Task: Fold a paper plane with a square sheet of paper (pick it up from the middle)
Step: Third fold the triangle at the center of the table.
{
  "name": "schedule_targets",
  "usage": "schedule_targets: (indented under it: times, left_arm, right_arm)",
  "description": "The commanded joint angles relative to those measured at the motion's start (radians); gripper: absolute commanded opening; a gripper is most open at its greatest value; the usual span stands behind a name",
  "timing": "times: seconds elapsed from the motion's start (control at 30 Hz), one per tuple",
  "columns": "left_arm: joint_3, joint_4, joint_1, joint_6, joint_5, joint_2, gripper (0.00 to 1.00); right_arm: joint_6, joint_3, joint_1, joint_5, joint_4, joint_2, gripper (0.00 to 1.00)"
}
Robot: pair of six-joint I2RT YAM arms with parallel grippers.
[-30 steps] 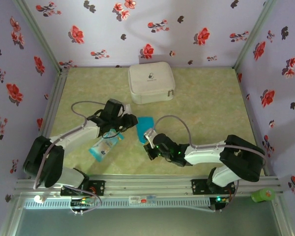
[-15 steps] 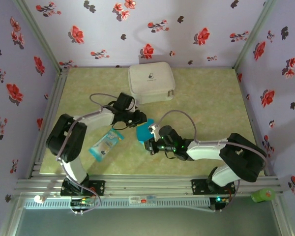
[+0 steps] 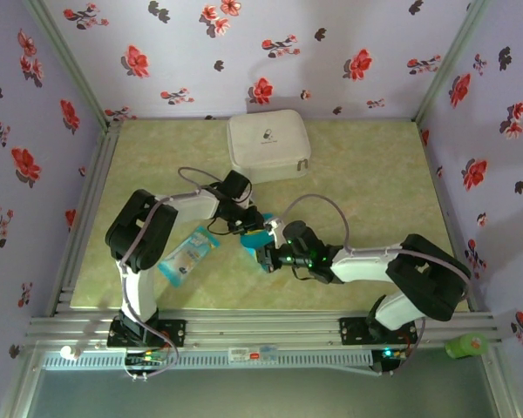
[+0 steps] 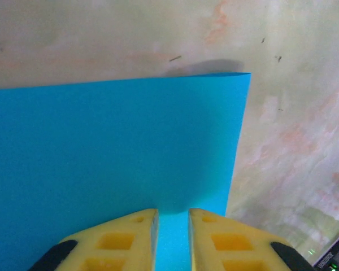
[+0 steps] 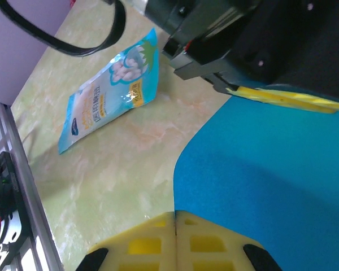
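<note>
Two grippers meet at your square sheet of paper [image 4: 113, 164], mid-table, just right of a pale packet [image 3: 187, 254]. The left gripper [image 4: 172, 213] sits over its edge, jaws a narrow slit apart. The sheet is plain bright blue, uncreased and bowed. The right gripper [image 5: 175, 214], jaws closed, pinches its edge.

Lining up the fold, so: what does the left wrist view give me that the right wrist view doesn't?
Left wrist: the blue paper with its straight edge and square corner, and the narrow gap between the jaws of the left gripper over it. Right wrist: a packet of cotton balls on the table beside the paper, and the right gripper shut on the paper's curved edge. Both: the paper, the table and the left gripper.
</note>
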Motion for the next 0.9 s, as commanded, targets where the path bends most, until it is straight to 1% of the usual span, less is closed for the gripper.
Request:
schedule_targets:
  times: [0.0,0.07,0.23,0.3,0.4,0.87]
  left_arm:
    - [-0.004,-0.062,-0.008,0.030,-0.036,0.031,0.21]
    - [-0.011,-0.052,-0.009,0.022,-0.036,0.027,0.20]
    - [-0.015,-0.048,-0.012,0.019,-0.037,0.018,0.20]
    - [-0.021,-0.044,-0.012,0.018,-0.037,0.013,0.20]
    - [-0.023,-0.041,-0.012,0.016,-0.036,0.013,0.20]
    - [-0.027,-0.031,-0.014,0.010,-0.036,0.006,0.20]
  right_arm:
    - [0.023,0.007,-0.024,0.011,-0.051,0.029,0.00]
    - [0.033,0.013,-0.041,0.018,-0.077,0.044,0.00]
    - [0.073,0.010,-0.074,0.023,-0.057,0.067,0.00]
    - [0.075,0.029,-0.083,0.025,-0.096,0.076,0.00]
    - [0.065,0.049,-0.096,0.029,-0.147,0.079,0.00]
    - [0.003,0.100,-0.108,0.060,-0.230,0.102,0.00]
